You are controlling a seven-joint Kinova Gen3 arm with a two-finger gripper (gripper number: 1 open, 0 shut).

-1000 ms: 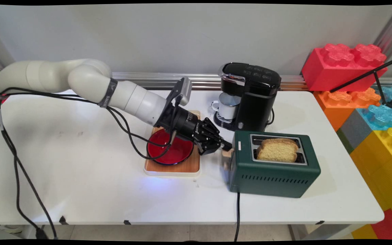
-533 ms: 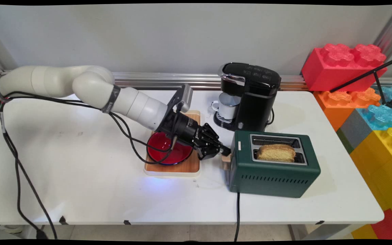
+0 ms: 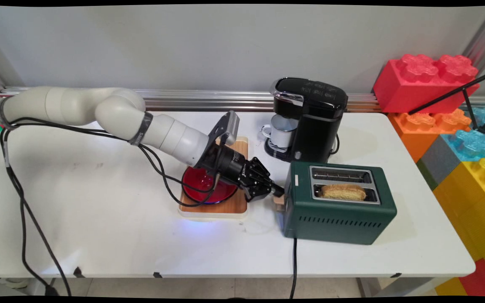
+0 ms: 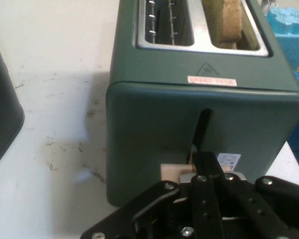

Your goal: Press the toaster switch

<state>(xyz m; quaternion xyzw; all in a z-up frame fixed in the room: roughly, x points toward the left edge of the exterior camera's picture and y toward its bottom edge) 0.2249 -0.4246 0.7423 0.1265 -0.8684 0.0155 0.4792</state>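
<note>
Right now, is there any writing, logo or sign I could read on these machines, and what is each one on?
Warning triangle, a sign without words: on the toaster, lever end, near the top edge.
Red and white strip label under that triangle: too blurred to read.
White sticker low on the same end: too small to read.
Dark band on the arm: lettering too small to read.
White print on the gripper body: unreadable.
Coffee maker top buttons: unreadable.

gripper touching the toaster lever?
Touching. Hand view: the gripper sits on top of the toaster's tan lever, no gap.
</note>
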